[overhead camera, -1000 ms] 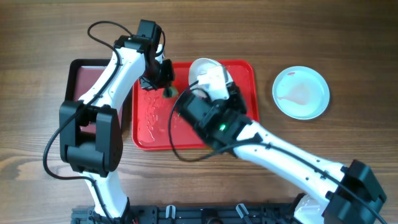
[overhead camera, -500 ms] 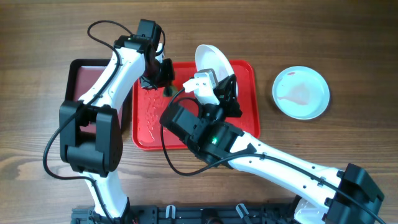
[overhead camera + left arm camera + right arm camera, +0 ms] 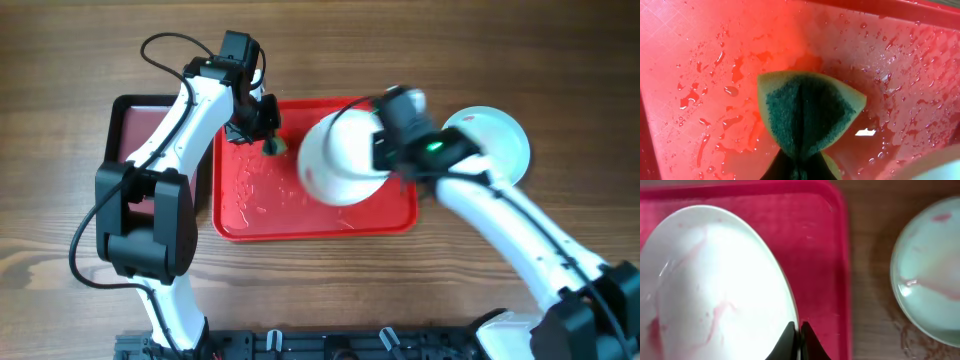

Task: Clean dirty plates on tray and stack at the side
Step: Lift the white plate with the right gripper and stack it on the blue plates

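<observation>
A brown wooden table [image 3: 520, 60] is filling the whole scene, its grain running left to right; nothing of the room beyond it is showing.

On the table the red tray [image 3: 260, 200] is lying at the centre, its floor wet and scattered with droplets [image 3: 705, 90]; just left of it, edge beside edge, a maroon tray [image 3: 128, 118] is sitting with a dark rim. To the right of the red tray, apart from it on bare wood, a pale blue plate [image 3: 505, 145] is lying flat, faint pink smears showing across it in the right wrist view.

The white plate [image 3: 335, 160] is hanging over the right half of the red tray, tilted so its face is turning toward the camera above; pale red streaks are marking its face in the right wrist view.

The right arm is reaching in from the near right corner, crossing the near edge of the pale blue plate; the right gripper [image 3: 796, 330] is pinching the white plate by its rim, the fingers drawn together on it.

The left arm is stretching from the near left, over the maroon tray, to the far left corner of the red tray; the left gripper [image 3: 799, 167] is clamping a yellow and green sponge [image 3: 807, 112], folded between the fingers, just above the wet floor; whether it is touching cannot be told.
</observation>
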Available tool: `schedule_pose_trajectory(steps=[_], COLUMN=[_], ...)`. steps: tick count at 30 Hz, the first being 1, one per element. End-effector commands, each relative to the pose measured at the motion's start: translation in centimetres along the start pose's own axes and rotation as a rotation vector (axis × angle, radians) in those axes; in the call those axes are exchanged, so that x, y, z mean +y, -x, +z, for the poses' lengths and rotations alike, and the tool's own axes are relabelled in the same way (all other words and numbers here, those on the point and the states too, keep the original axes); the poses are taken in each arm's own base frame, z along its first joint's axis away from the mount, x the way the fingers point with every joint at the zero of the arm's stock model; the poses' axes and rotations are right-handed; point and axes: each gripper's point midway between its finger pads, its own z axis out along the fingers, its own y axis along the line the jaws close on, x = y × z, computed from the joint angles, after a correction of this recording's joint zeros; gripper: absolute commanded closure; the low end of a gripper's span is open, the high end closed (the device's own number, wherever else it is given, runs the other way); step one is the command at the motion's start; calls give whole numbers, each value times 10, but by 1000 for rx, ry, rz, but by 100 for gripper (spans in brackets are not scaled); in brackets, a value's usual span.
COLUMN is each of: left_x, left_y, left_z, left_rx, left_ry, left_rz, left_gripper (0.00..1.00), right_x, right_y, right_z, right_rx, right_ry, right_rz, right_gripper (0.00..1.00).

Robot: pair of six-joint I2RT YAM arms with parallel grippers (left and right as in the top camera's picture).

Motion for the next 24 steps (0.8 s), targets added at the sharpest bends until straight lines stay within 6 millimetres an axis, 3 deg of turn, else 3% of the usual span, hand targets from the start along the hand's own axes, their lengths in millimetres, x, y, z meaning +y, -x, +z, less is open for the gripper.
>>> schedule_pose_trajectory(steps=[1,2,3,5,6,11,16,18,19,21,24], left_x=[-3,-3,-3,-3,-3,-3,-4,-3,-4,-4,-2], left_y=[-1,-1,-1,-1,0,-1,0,0,-1,0,1], left_z=[-3,-3,-3,-3,-3,-3,-3,-3,-3,-3,-20], left_rx=[0,0,-1,-1,-1,0,-2,-1,-1,-3,-25], left_ry=[-18,-18,-17,-18,-18,-18,-18,-18,-18,-19,-25], left_rz=[-3,-4,-3,-4,-3,-3,-3,-3,-3,-3,19], left_gripper=[96,96,96,96,96,96,96,96,96,96,96], right_x=[-60,-82,-121,-164,-204,-260,-263,-253,-248,-233,-198], right_y=[13,15,19,21,15,-15,-41,-42,-41,-31,6], right_z=[-5,-4,-4,-3,0,29,54,60,61,57,27], right_rx=[64,63,51,31,36,133,256,286,288,273,182], right_ry=[86,60,13,-41,-91,-197,-227,-154,-120,-19,150], right_rz=[257,317,414,520,622,753,745,672,656,617,477], right_gripper=[96,96,96,96,96,96,95,46,37,35,28])
